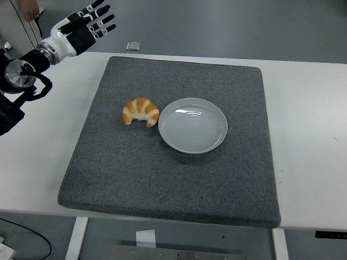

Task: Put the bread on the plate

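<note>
One bread, a croissant, lies on the grey mat, just beside the empty white plate, well below and right of the left robot hand, which hovers over the worktop's far-left corner with fingers spread, holding nothing.

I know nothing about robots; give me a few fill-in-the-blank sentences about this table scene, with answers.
1. The golden croissant-shaped bread lies on the grey felt mat, to the ____ of the plate in the picture.
2. The round white ceramic plate holds ____.
3. The robot's left hand hovers with its fingers ____.

Missing words: left; nothing; spread
</note>
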Controlling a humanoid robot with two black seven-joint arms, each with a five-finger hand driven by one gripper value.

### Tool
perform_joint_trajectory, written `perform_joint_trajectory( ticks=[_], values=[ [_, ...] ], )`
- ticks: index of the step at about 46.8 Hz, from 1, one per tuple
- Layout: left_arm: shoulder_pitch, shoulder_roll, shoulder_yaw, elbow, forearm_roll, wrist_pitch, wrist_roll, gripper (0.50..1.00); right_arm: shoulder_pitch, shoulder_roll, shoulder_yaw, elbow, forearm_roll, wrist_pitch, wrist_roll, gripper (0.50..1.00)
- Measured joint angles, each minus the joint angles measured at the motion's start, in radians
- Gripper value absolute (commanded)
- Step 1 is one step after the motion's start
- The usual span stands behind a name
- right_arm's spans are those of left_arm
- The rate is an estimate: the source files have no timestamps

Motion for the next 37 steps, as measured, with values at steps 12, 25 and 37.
perform_joint_trajectory(
  ticks=[12,25,37],
  values=[
    [-0.002,0.001,-0.002,0.001,0.0,0.004,-0.005,1.0,0.0,0.0,0.001,0.0,0.0,0.0,0.0,0.932],
    [-0.001,0.001,-0.003,0.04,-0.002,0.007,-0.039,1.0,0.0,0.0,0.0,0.0,0.0,0.0,0.0,0.932],
    [-0.003,0.002,0.015,0.049,0.061,-0.013,-0.067,1.0,0.0,0.0,0.0,0.0,0.0,0.0,0.0,0.932]
  ],
)
